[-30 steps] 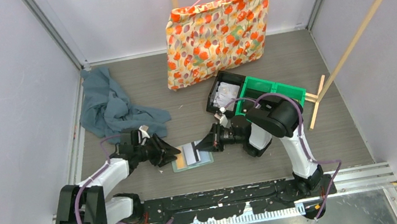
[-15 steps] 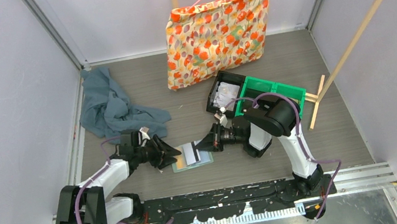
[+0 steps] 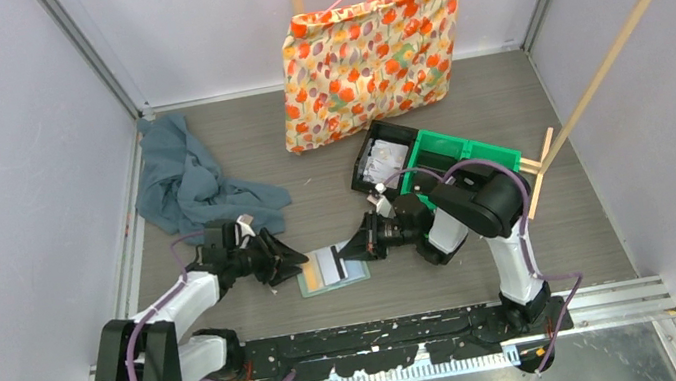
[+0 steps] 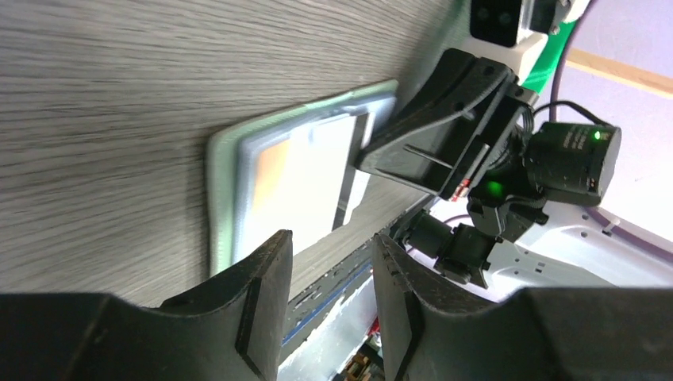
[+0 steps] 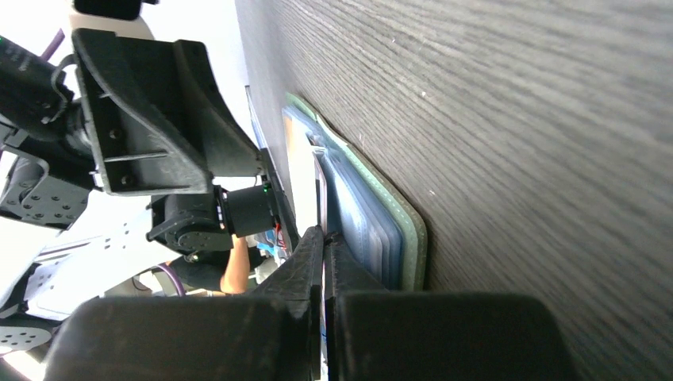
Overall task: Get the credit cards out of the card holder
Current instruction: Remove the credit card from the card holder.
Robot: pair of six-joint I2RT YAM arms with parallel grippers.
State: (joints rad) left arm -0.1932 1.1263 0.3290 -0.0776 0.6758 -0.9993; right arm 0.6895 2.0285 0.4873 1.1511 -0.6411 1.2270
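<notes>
Early stage, judging by layout. On table (image 3: 545,250): no card lying loose near the work. Card holder (image 3: 311,282) open flat between the arms, pockets up. Left gripper (image 3: 292,259) just beside its left edge, jaws apart, empty. Right gripper (image 3: 354,247) jaws together, tips on holder's right side; card pinched or not, cannot tell. Credit cards (image 3: 335,263) in pockets, striped one on top. Extraction left to do.

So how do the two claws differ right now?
The left claw stands open, with a clear gap between its fingers; the right claw is shut tight. The left claw sits by the left edge of the card holder; the right claw is at its right edge. Both lie low over the table, pointing at each other across the card holder.
</notes>
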